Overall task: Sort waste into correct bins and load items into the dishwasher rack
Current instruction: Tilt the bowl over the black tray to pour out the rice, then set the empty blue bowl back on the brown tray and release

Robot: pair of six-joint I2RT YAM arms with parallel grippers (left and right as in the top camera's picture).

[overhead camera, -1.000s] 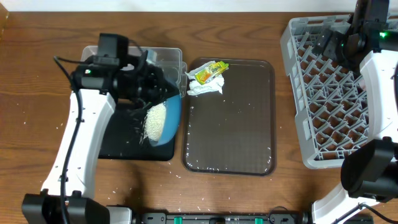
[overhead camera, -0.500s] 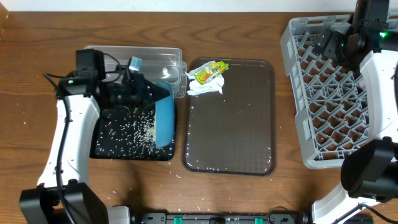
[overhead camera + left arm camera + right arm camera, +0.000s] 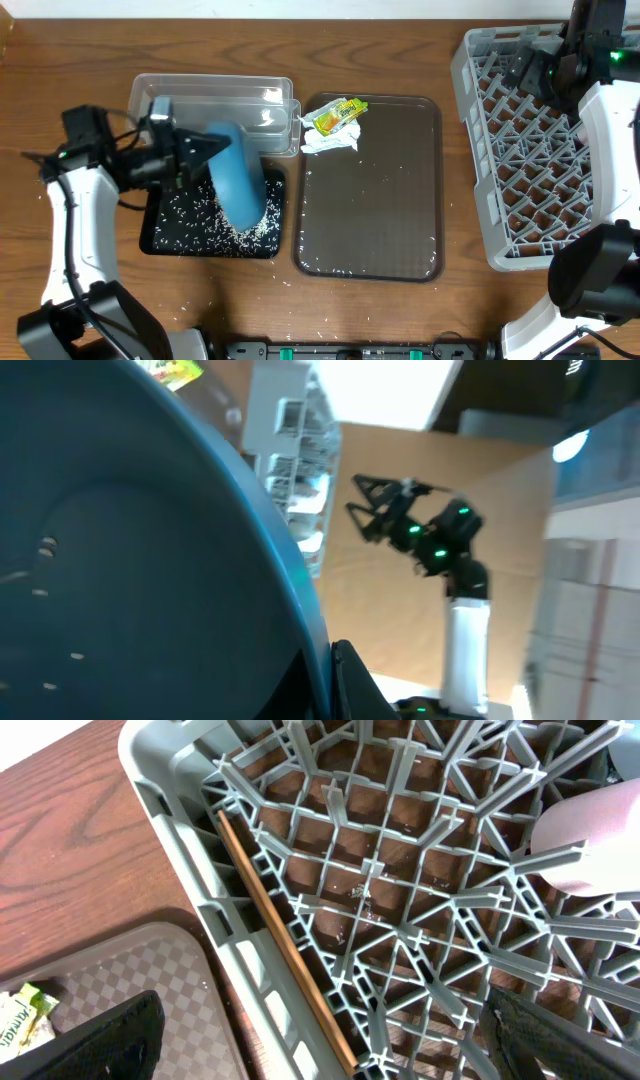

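My left gripper [image 3: 200, 152] is shut on the rim of the light-blue bowl [image 3: 237, 185], held upside down over the black tray [image 3: 168, 228]. White rice [image 3: 215, 215] lies scattered in that tray. In the left wrist view the bowl [image 3: 130, 560] fills the left half of the frame, with a few grains stuck inside. The clear tub [image 3: 215, 95] stands behind the tray. Crumpled tissue [image 3: 325, 142] and the yellow wrapper [image 3: 337, 114] lie on the brown tray [image 3: 370, 200]. My right gripper [image 3: 320, 1040] is open over the grey rack's [image 3: 545, 150] left edge. A chopstick [image 3: 280, 935] and the pink bowl [image 3: 590, 845] are in the rack.
Loose rice grains lie on the wooden table round the trays and along the brown tray's front edge. The rack [image 3: 400, 910] fills the right side of the table. The wrapper's corner shows in the right wrist view [image 3: 20, 1015].
My left arm has swung left and turned the blue bowl from tilted to upside down. The heap of rice has fallen out and spread over the black tray. The right arm is still.
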